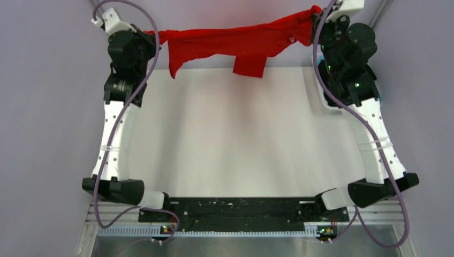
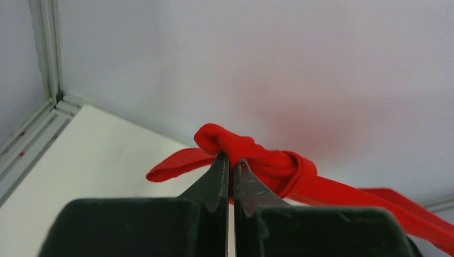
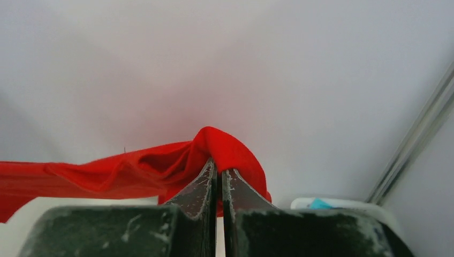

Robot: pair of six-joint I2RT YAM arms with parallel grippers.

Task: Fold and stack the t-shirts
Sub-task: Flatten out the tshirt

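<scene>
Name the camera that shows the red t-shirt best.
Top external: the whole red t-shirt hangs stretched, end to end. Left wrist shows only the bunched end pinched in the left gripper; right wrist, only the end in the right gripper.

From where I stood, the white tabletop (image 1: 230,144) lay open between the 2 arms, from the black base rail (image 1: 235,210) out to the far edge. Across that far edge the red t-shirt (image 1: 225,45) hung stretched like a low curtain. Its ends were pinched in the left gripper (image 2: 231,160) and the right gripper (image 3: 215,168), both clamped tight on the cloth. A sleeve and a flap drooped toward the table. The back wall (image 1: 225,13) stood just behind it. The left wall (image 1: 43,118) and right wall (image 1: 428,118) hemmed each arm in closely. A white tub (image 3: 353,205) sat in the far right corner, and purple cables (image 1: 96,198) looped along both arms.
</scene>
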